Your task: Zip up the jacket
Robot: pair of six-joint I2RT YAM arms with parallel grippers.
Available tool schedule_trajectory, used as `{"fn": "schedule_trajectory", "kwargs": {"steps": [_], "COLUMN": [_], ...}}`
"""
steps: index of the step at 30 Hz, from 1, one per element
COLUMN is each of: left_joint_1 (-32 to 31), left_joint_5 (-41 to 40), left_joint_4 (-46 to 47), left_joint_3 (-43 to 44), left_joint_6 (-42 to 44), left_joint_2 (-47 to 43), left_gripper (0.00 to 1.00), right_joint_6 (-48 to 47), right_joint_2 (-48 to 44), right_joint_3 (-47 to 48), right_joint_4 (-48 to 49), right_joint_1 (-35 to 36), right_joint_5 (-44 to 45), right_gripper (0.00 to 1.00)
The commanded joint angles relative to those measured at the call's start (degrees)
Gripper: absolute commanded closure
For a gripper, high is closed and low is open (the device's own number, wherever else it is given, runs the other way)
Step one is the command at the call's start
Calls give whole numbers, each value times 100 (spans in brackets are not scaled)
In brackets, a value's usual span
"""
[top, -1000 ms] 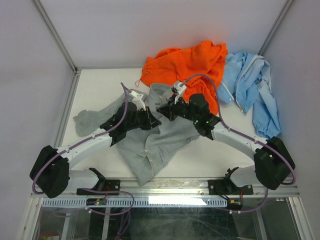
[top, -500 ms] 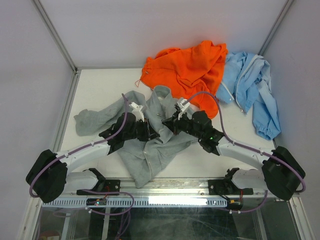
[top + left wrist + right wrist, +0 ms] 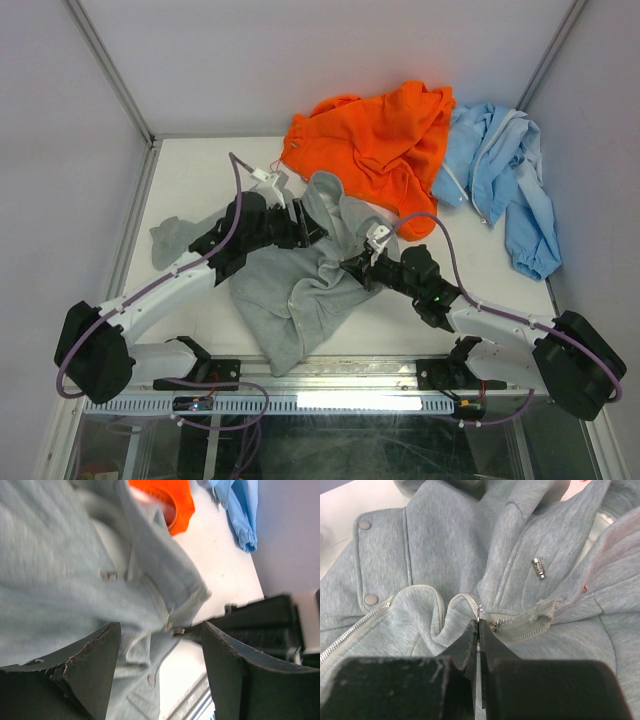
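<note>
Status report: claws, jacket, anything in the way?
Left claw open over jacket. Right claw shut on zipper pull. Orange garment against hood, not blocking.

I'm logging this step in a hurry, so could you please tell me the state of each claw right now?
Left claw: open, gripping nothing, jacket just beyond it.
Right claw: closed on the jacket's zipper pull.

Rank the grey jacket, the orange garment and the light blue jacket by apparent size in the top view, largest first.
1. grey jacket, spread widest, though the arms cover part of it.
2. orange garment.
3. light blue jacket, bunched up and not far behind the orange one.
</note>
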Motion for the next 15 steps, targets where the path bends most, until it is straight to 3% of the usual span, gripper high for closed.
{"fn": "schedule_trajectory", "kwargs": {"steps": [1, 8, 15], "left_joint_1": [76, 83, 132], "left_joint_5": [-246, -953, -1657], "left_joint_4": [-431, -1268, -1757], "left_joint_3": [1042, 2367, 3057], "left_joint_6": [501, 733, 907], "left_joint_2": [1020, 2692, 3740], "left_gripper": [33, 32, 35], "right_joint_6": [-125, -214, -268], "right_joint_2": [39, 266, 383], "right_joint_3": [-147, -101, -41], "right_joint_4": [613, 705, 764], "right_joint_1": [44, 135, 290], "right_joint_5": [-372, -487, -471], "right_gripper": [100, 100, 100]}}
